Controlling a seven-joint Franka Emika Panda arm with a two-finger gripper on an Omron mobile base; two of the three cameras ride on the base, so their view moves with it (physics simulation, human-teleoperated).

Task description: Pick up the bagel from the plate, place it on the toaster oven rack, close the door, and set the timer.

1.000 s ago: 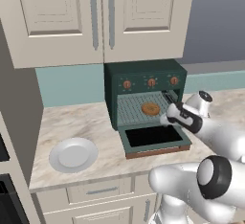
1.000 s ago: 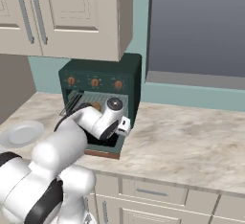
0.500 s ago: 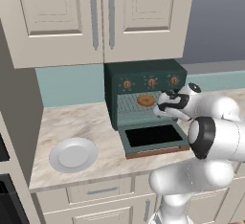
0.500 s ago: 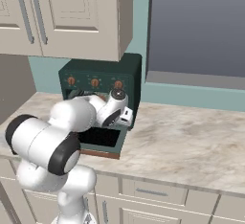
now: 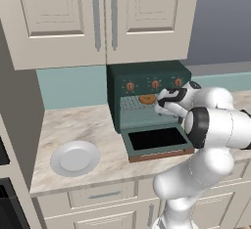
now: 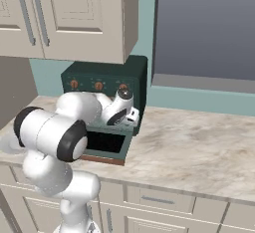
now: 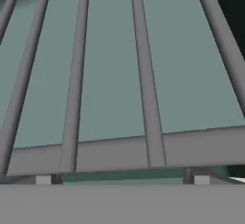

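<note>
The bagel (image 5: 147,99) lies on the toaster oven rack (image 5: 131,104) inside the dark green oven. My gripper (image 5: 161,102) is at the oven mouth just right of the bagel, pointing in, open and holding nothing. In the hand view the rack's grey wires (image 7: 143,74) run close below, with nothing between the fingers. The door (image 5: 157,142) hangs open, flat on the counter, copper handle at its front edge; it also shows as the door (image 6: 107,142) behind my arm. The plate (image 5: 75,157) sits bare on the counter to the left.
Three copper knobs (image 5: 155,84) line the oven's top panel. Cream wall cabinets (image 5: 103,17) hang right above the oven. The marble counter (image 6: 199,142) stretches away to the right. My own elbow (image 5: 215,125) bulks in front of the oven's right side.
My elbow has swung up and over to the oven's right side. The hand has stayed at the oven mouth, open. The bagel sits slightly further in on the rack.
</note>
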